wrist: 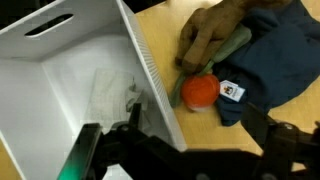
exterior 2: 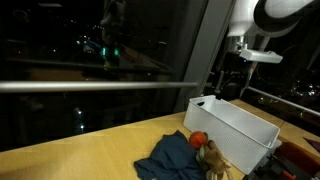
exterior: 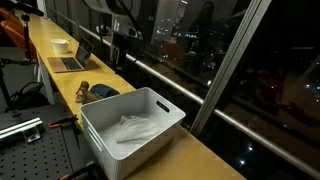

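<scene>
We see the gripper (wrist: 178, 150) with its jaws spread wide and nothing between them. It hangs astride the side wall of the white bin (wrist: 140, 55), with one finger over the inside and one over the table outside. In an exterior view the gripper (exterior 2: 232, 85) sits well above the bin's rim (exterior 2: 235, 122). The white cloth (wrist: 108, 92) lies crumpled on the bin's floor, below the inner finger and untouched.

We judge the wall to be the main hazard. A straight descent from this pose would bring the gripper's body down on the rim, and that could tip the bin or shove it along the table (exterior: 205, 152). The orange ball (wrist: 200, 90) lies just beside that wall, with the brown plush toy (wrist: 215, 35) and the blue cloth (wrist: 270, 60) around it. A knock on the bin could set the ball rolling. The cloth is limp and white on white, so a pinch may catch only a fold or scrape the floor.

Only the wrist view shows how close the ball lies to the wall, and the small tag (wrist: 232, 90) on the blue cloth, but it gives no height. In an exterior view we see the cloth (exterior: 135, 130) inside the bin, and a laptop (exterior: 70, 62) and a bowl (exterior: 60, 45) farther along. Elsewhere the bin's inside is hidden, though the ball (exterior 2: 198, 139) shows.
</scene>
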